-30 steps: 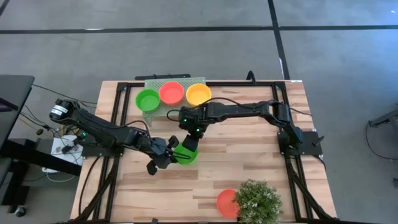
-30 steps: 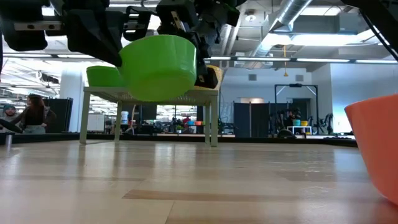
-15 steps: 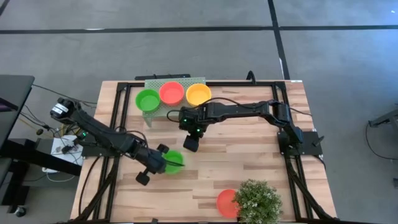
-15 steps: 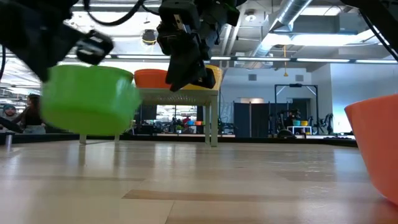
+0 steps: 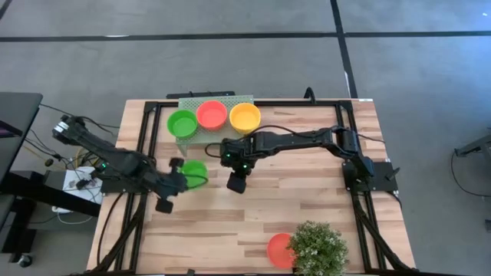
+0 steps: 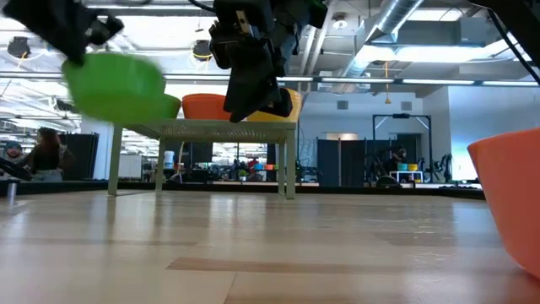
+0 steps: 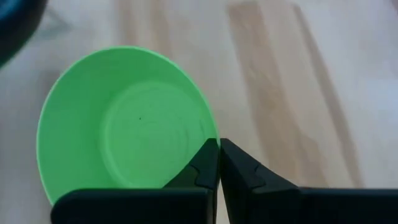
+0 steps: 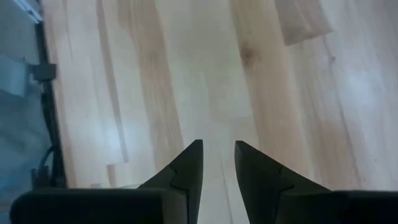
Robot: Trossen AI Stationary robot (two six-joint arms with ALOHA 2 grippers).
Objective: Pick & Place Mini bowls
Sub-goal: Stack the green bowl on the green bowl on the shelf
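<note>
The carried green mini bowl (image 5: 194, 172) is held clear of the table (image 5: 307, 207), near the left side and just in front of the pale green stand (image 5: 192, 138). It is gripped at one point on its rim only by the left pincer (image 7: 219, 163), whose fingers are closed on the thin wall. A single-point rim hold is judged to be marginal: the bowl could be rotated or slipped out by a quick swing of the arm. In the low view the bowl (image 6: 116, 78) is seen tilted and level with the stand's top, so its edge could be caught on the stand or on the bowls already placed there.

The bowl is a bright green, round, shallow plastic piece with a flat inner base and faint concentric rings (image 7: 127, 127). No contents are visible.

On the stand, a green bowl (image 5: 182, 122), a red bowl (image 5: 212, 114) and a yellow bowl (image 5: 245, 116) are set in a row, touching or nearly so. Little spare room is therefore expected.

The right pincer (image 8: 217, 163) hangs over bare table near the centre, fingers slightly apart and empty. A further red bowl (image 5: 278, 250) lies beside the plant (image 5: 318, 247) at the front edge.
</note>
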